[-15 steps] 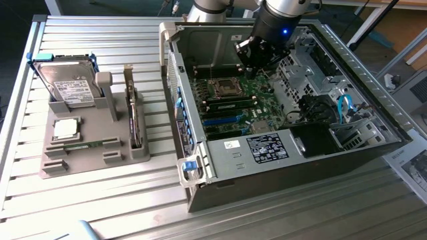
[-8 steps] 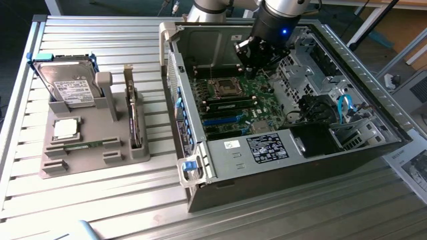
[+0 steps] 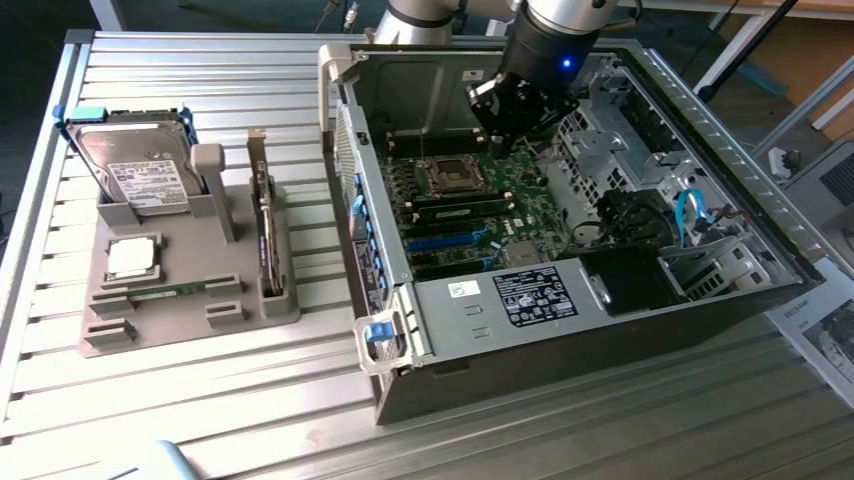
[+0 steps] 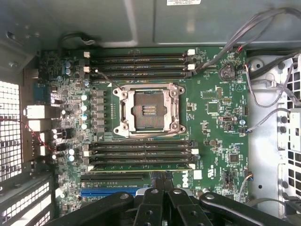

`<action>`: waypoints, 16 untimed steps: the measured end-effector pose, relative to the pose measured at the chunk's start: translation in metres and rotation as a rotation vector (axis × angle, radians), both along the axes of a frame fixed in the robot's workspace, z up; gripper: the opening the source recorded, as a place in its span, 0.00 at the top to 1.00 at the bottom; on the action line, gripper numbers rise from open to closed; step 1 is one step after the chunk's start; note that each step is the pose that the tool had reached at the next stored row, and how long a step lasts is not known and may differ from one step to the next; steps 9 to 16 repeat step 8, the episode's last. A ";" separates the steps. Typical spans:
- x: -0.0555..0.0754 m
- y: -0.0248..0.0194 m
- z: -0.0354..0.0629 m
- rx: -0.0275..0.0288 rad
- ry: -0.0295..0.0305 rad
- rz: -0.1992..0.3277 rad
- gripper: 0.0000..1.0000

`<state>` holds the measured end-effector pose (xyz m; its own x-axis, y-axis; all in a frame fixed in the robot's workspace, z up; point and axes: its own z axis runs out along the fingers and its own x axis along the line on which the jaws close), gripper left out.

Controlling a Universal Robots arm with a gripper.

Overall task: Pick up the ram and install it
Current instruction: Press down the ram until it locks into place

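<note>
Open computer case (image 3: 561, 300) is lying on its side, holding the motherboard (image 4: 211, 122) with an empty processor socket (image 4: 148, 110). The ram (image 4: 141, 165) is sitting flat in a slot just beside that socket, long axis running parallel to the neighbouring slots. Gripper (image 4: 160, 186) is hovering over the board, fingers closed together, gripping nothing.

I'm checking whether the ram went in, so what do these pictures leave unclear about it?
- The board right under the gripper: in the wrist view its closed fingertips cover the spot beneath them.
- Ram slots in the exterior view: the arm hides the far row.
- Green strip in the grey holder: too small to identify.
</note>
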<state>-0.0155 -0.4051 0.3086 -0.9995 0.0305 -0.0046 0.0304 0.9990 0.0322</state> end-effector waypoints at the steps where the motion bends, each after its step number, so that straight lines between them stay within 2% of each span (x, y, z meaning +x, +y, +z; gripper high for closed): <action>1: 0.000 -0.0003 0.0000 0.0001 0.0000 0.000 0.89; 16: 0.000 -0.0008 0.0000 0.0001 0.0000 0.000 0.89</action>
